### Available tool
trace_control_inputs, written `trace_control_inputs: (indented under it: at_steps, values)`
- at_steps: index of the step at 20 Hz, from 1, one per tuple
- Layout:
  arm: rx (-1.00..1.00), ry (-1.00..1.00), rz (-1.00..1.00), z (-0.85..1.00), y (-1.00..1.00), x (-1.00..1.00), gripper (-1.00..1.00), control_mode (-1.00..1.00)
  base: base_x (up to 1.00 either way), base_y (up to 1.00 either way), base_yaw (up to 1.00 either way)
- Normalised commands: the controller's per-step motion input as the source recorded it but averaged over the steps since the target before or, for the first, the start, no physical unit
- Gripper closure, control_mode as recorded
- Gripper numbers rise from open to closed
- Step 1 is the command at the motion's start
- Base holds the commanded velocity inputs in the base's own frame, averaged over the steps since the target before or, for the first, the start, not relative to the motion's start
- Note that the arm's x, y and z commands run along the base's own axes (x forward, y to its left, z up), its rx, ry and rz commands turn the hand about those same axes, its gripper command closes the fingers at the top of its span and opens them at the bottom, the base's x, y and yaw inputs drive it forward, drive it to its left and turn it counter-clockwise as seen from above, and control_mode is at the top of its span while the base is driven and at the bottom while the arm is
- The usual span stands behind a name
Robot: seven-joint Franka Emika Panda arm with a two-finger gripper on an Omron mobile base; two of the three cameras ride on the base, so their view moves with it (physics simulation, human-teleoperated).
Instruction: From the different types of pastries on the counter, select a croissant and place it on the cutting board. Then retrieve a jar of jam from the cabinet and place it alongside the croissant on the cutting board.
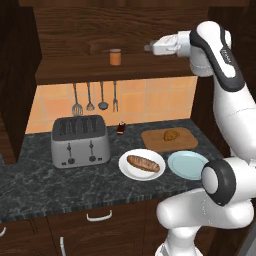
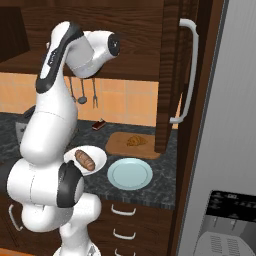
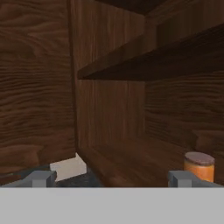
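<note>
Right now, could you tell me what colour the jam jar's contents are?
Orange, under a pale lid; the jar of jam shows best in the left base view.

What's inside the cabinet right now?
The cabinet holds one jar of jam, upright on its lower shelf, with the open gripper beside it, not touching. The hand view shows bare wood elsewhere; the top of the upper shelf is hidden.

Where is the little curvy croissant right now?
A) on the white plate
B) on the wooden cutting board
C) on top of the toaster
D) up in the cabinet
B: the croissant lies on the cutting board on the counter, while the white plate holds the long loaf.
</note>
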Motion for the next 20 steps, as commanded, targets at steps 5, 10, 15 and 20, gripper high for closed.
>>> trace_control_inputs:
  at_steps: [5,10,15,20]
  values:
    - [-0.06,0.25,0.0,0.0,0.2,0.03,-1.0,-1.0,0.0,0.0,0.0]
    - [-0.08,0.18,0.0,0.0,0.15,0.01,-1.0,-1.0,0.0,0.0,0.0]
    - [-0.05,0.01,0.0,-0.01,0.07,-0.04,-1.0,-1.0,0.0,0.0,0.0]
    - [-0.2,0.06,0.0,-0.22,0.23,-0.19,-1.0,-1.0,0.0,0.0,0.0]
